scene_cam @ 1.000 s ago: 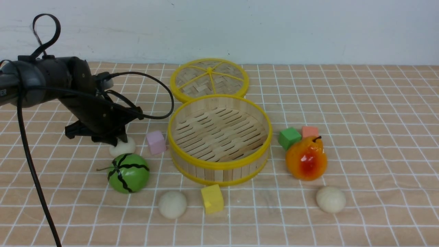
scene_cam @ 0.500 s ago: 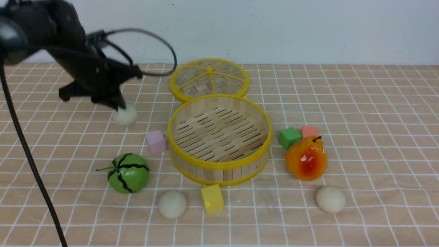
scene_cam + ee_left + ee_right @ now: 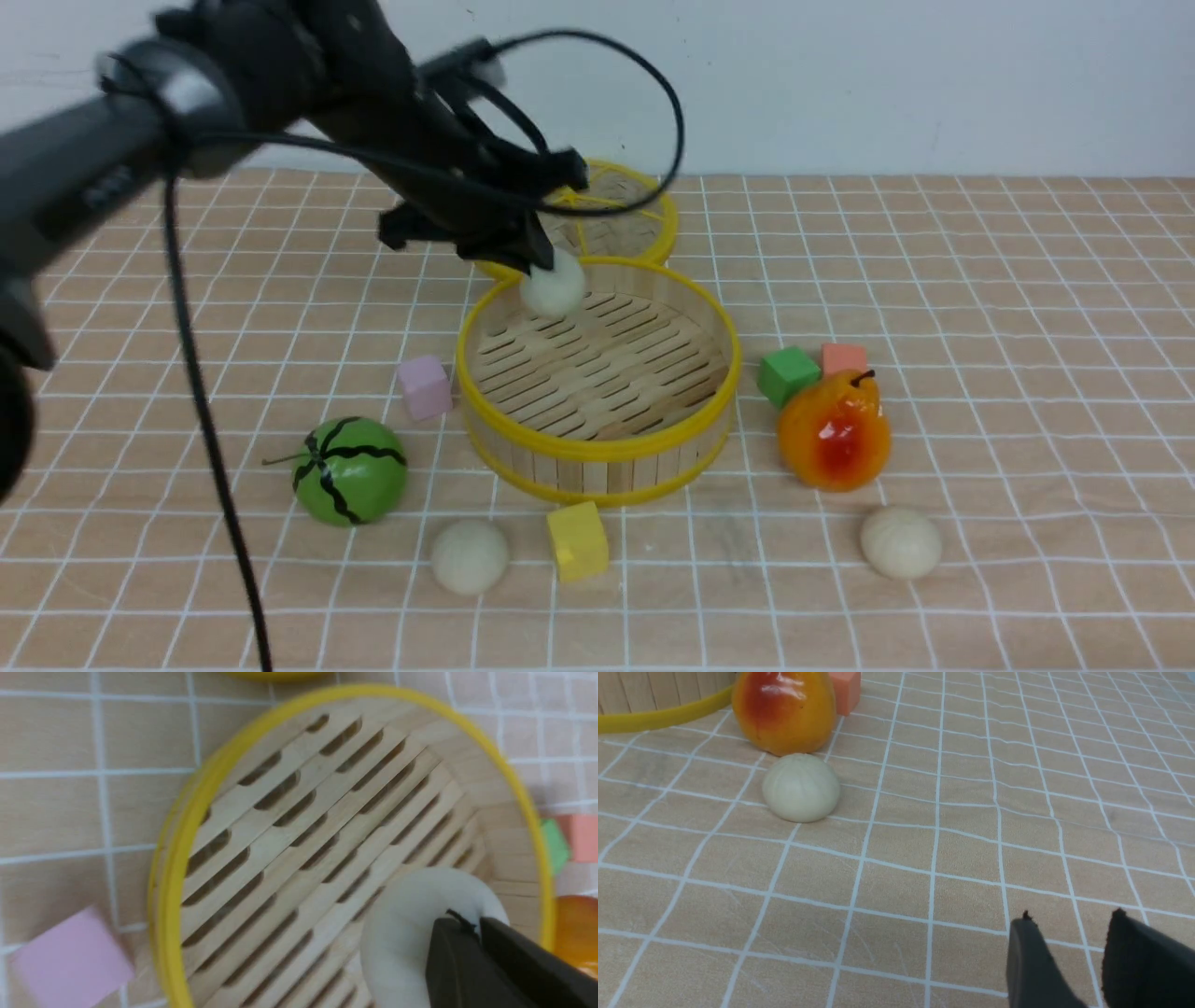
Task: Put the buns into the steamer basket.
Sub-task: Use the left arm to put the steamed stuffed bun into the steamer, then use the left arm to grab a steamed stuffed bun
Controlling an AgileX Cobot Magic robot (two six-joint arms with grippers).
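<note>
Buns lie in three places, and none rests in the steamer basket (image 3: 597, 448) yet. Your left hand (image 3: 541, 266) is clamped on the lifted bun (image 3: 553, 287), which hangs in the air over the far-left part of the basket. In your left wrist view the dark fingertips (image 3: 448, 952) pinch that bun (image 3: 402, 933) above the slatted floor, inside the yellow rim (image 3: 182, 858).

The front bun (image 3: 470, 556) sits on the desk (image 3: 1027, 373) between the green striped melon (image 3: 350, 469) and the yellow block (image 3: 577, 539), just in front of the basket. The right bun (image 3: 901, 542) sits on the desk near the orange pear (image 3: 834, 431), on its near side. Your right wrist view shows that bun (image 3: 801, 787) just beside the pear (image 3: 784, 709).

Your right hand (image 3: 1071, 919) is over the checked cloth, well apart from that bun, its jaws parted with nothing between them.
</note>
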